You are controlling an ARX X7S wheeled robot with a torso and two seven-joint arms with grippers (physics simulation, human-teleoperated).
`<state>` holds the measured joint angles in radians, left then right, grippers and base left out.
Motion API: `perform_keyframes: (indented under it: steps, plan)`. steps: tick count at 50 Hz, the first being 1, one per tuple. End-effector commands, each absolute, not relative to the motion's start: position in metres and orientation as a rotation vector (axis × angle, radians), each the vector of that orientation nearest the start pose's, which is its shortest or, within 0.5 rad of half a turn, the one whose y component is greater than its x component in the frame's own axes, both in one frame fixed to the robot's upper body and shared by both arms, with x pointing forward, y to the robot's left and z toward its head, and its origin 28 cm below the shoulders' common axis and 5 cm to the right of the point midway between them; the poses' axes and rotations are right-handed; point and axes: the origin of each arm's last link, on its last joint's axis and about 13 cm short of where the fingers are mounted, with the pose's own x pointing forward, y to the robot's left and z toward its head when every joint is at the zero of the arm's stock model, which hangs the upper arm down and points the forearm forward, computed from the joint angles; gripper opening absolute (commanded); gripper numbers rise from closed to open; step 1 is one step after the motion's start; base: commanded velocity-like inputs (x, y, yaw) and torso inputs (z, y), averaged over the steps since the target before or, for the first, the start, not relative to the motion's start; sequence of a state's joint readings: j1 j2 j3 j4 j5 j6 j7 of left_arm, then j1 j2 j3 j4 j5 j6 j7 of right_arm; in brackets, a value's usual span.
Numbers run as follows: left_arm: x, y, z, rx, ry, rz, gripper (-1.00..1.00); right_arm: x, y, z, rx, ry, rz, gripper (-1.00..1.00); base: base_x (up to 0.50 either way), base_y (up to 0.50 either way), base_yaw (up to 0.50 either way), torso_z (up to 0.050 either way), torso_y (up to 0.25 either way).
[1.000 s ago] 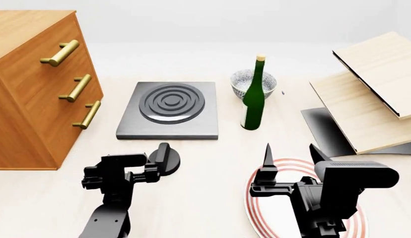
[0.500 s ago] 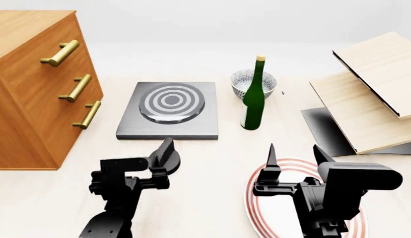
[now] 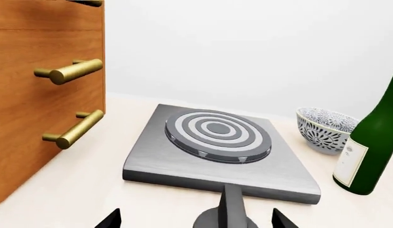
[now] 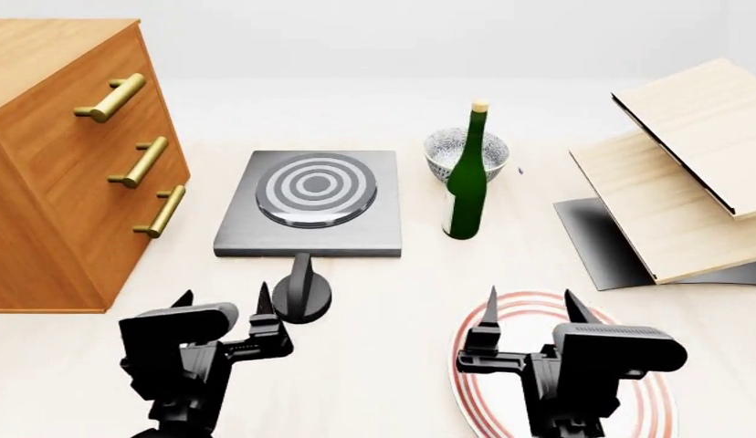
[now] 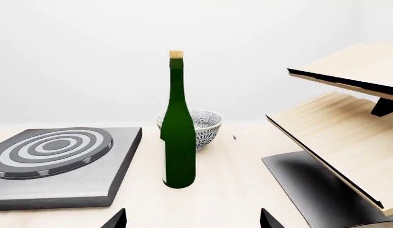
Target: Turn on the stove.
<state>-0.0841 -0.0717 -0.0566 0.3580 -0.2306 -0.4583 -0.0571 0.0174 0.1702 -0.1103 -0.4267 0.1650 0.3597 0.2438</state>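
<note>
The stove (image 4: 353, 233) is a flat dark-grey slab at mid-table, and its round burner (image 4: 315, 187) shows light and dark rings. Its black finned knob (image 4: 302, 292) stands free just in front of the slab, fin pointing at the stove. My left gripper (image 4: 222, 303) is open and empty, just left of the knob and nearer me. In the left wrist view the knob (image 3: 227, 213) sits between the spread fingertips (image 3: 113, 219), with the stove (image 3: 152, 156) beyond. My right gripper (image 4: 530, 303) is open and empty above a plate; the right wrist view shows its gripper (image 5: 193, 219) open.
A wooden drawer chest (image 4: 49, 164) with brass handles stands left of the stove. A green bottle (image 4: 467, 178) and a patterned bowl (image 4: 451, 146) stand right of it. A wooden shelf rack (image 4: 683, 182) on a dark base is far right. A red-ringed plate (image 4: 476, 383) lies under my right gripper.
The burner rings turned from dark to light. My left gripper let go of the knob, opened and pulled back towards me. The knob's fin now points straight at the stove.
</note>
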Motion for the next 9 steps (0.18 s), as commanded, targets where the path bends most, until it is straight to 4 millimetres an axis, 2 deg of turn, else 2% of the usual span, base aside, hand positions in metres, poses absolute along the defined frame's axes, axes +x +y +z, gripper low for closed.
perform_keyframes:
  steps: [1,5,6,9]
  plan:
    - [0.212,0.211,0.033,-0.122,0.039,0.058,1.00,0.207,-0.092,0.036,-0.048,-0.054,-0.061,1.00,0.00,0.00,0.00,0.000,0.000]
    - [0.211,0.206,0.016,-0.118,0.082,0.034,1.00,0.207,-0.088,0.024,-0.002,-0.012,-0.030,1.00,0.00,0.00,0.00,0.000,0.000]
    - [0.211,0.204,0.012,-0.143,0.141,-0.011,1.00,0.209,-0.088,0.019,0.027,0.013,-0.029,1.00,0.00,0.00,0.00,0.000,0.000]
    - [0.214,0.203,0.006,-0.144,0.186,-0.018,1.00,0.211,-0.087,0.014,0.015,0.030,-0.020,1.00,0.00,0.00,0.00,0.000,0.000]
